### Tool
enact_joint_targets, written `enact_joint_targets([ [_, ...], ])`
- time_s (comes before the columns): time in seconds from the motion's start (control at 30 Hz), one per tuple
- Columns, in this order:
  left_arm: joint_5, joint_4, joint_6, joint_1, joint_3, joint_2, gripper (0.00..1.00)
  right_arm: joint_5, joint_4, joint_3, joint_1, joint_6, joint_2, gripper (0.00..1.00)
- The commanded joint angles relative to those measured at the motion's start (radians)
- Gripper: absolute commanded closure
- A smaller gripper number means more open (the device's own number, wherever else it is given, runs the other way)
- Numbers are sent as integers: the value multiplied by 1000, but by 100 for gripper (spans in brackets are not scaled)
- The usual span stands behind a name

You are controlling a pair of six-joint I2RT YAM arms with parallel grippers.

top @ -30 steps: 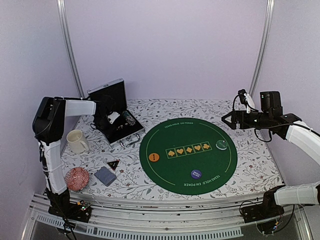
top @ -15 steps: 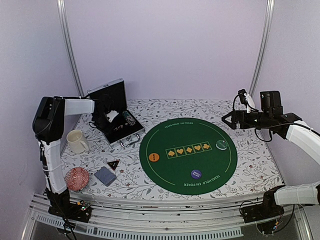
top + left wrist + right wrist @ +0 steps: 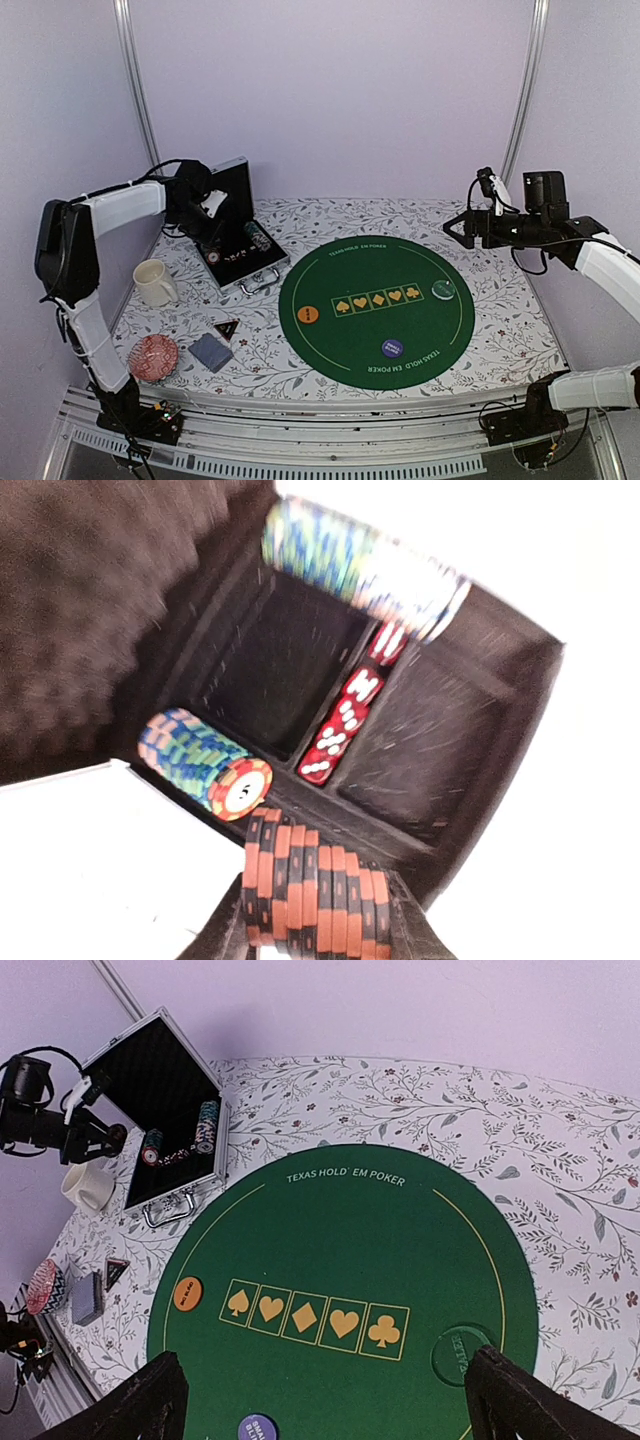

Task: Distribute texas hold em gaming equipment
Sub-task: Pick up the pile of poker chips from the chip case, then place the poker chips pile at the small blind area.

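My left gripper (image 3: 315, 920) is shut on a stack of orange-and-black striped poker chips (image 3: 310, 880), held above the left side of the open case (image 3: 480, 730). Two more chip rolls (image 3: 200, 760) and red dice (image 3: 340, 730) lie in the case. In the top view the left gripper (image 3: 210, 222) hovers over the case (image 3: 262, 262). The green mat (image 3: 375, 270) holds an orange button (image 3: 309, 314), a purple button (image 3: 392, 348) and a pale-green button (image 3: 443, 290). The card deck (image 3: 211, 351) and black triangular marker (image 3: 226, 327) lie front left. My right gripper (image 3: 455, 228) is open and empty above the mat's right side.
A cream mug (image 3: 152, 282) stands left of the case. A red patterned round object (image 3: 155, 357) sits at the front left corner beside the deck. The case lid (image 3: 215, 190) stands upright at the back left. The floral table cover (image 3: 510, 330) surrounds the mat.
My left arm has lifted out of the case, its gripper rising up and back. My right gripper has risen slightly.
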Motion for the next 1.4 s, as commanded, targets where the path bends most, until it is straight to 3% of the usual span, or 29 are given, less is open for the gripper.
enact_joint_targets([
  [0.0,116,-3,-128,-48,-30,-142,100,-44,-48,54,12,-5,18,1],
  [0.2,330,148,-358,-201,-112,-264,100,74,-60,75,174,-88,28,1],
  [0.37,590,464,-629,-334,-232,-284,100,207,-30,88,374,-232,64,1],
  [0.6,721,769,-920,-432,-330,-207,100,271,125,1,597,-424,99,6],
  [0.77,789,923,-1062,-483,-354,-99,100,228,245,-19,627,-489,172,7],
  [1.37,800,1094,-1263,-602,-285,255,100,194,225,-71,628,-348,370,10],
])
